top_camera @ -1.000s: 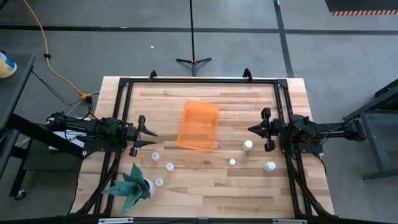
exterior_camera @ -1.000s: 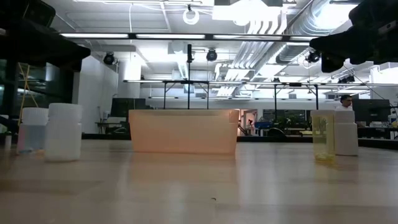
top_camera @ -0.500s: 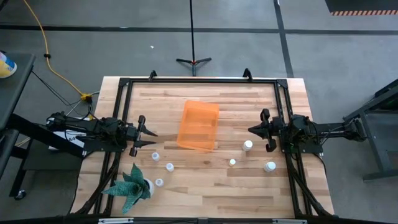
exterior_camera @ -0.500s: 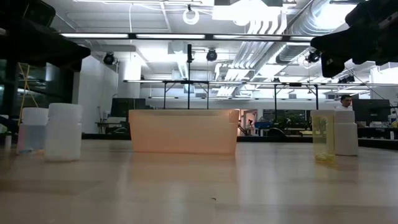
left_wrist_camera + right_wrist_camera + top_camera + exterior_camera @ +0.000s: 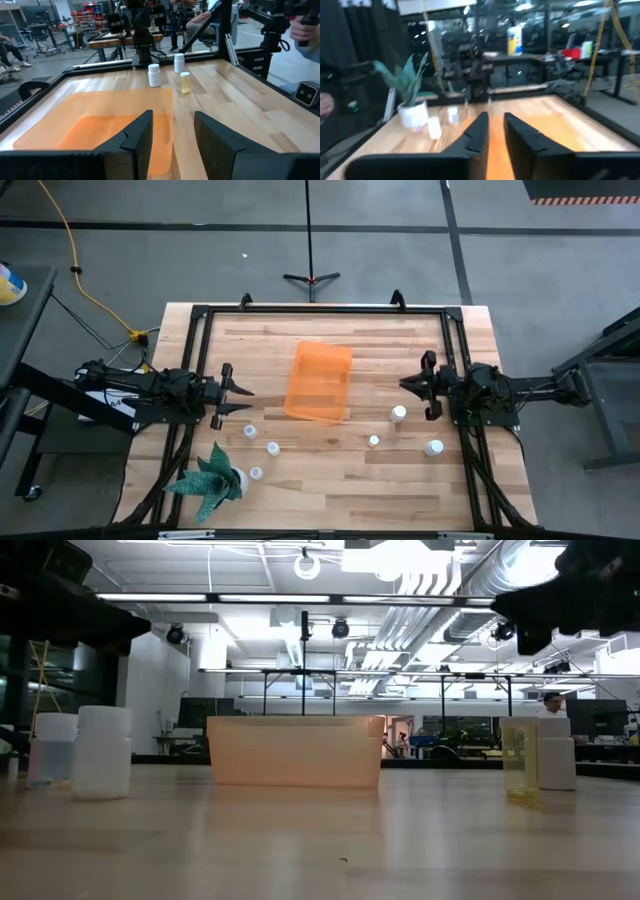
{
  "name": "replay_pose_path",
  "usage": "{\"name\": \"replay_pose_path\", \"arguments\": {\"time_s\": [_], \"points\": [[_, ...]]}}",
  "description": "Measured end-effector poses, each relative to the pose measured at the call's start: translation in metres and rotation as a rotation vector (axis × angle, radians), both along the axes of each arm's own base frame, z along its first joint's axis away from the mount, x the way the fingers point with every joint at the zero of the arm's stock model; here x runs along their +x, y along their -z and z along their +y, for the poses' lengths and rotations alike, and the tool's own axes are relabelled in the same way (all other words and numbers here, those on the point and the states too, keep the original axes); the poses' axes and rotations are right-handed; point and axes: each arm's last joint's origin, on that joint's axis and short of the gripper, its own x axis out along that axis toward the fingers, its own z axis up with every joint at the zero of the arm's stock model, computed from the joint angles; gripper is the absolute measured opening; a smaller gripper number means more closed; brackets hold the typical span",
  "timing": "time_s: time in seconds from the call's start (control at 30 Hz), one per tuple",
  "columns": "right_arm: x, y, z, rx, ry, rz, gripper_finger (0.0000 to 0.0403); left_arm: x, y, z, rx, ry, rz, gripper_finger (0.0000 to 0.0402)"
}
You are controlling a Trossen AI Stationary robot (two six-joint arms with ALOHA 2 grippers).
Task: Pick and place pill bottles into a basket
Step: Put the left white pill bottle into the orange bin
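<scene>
1. The left claw (image 5: 243, 402) is reaching in level from the left edge of the wooden surface (image 5: 330, 480), its fingers spread and holding nothing, pointing at the orange basket (image 5: 319, 382).
2. The right claw (image 5: 408, 395) is hovering level at the right side, its fingers nearly closed and empty, facing the basket from the opposite side.
3. The basket is sitting between the two claws, apart from both, and is showing nothing inside.
4. Three pill bottles (image 5: 399, 414) are standing near the right claw, one just beside it; another three (image 5: 249, 431) are standing near the left claw.
5. A green spiky plant (image 5: 209, 477) in a white pot is sitting at the near left corner.
6. No writing on the bottles can be read.
</scene>
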Motion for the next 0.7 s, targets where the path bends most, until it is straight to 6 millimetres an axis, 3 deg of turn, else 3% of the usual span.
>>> {"name": "replay_pose_path", "arguments": {"time_s": [0.37, 0.5, 0.7], "points": [[0.029, -0.039, -0.003, -0.130, 0.101, 0.128, 0.0237, 0.000, -0.001, 0.002, -0.049, -0.070, -0.008, 0.0179], [0.045, -0.048, -0.002, -0.162, 0.056, 0.232, 0.0265, 0.000, -0.001, 0.002, -0.065, -0.071, -0.008, 0.0179], [0.065, -0.062, -0.001, -0.174, 0.026, 0.387, 0.0272, 0.000, -0.001, 0.002, -0.189, -0.079, -0.002, 0.0179]]}}
